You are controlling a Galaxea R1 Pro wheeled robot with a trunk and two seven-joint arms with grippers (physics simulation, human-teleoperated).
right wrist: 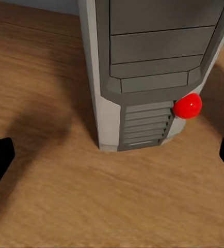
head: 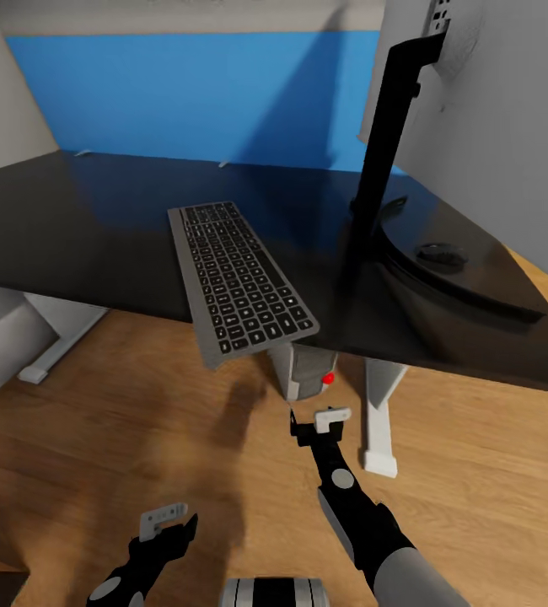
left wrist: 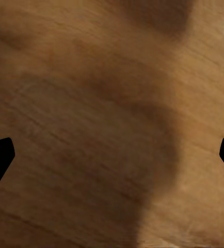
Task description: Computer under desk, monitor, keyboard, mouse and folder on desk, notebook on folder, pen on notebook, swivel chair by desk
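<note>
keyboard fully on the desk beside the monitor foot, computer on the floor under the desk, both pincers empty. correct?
Not quite. In the head view the keyboard is not fully on the desk: its near end overhangs the front edge. The rest holds: it lies beside the monitor foot, the computer stands on the floor under the desk, and both pincers, left and right, are empty.

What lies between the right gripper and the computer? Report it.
Nothing but bare wood floor. In the right wrist view, the stretch from the right gripper to the computer is floor alone.
</note>
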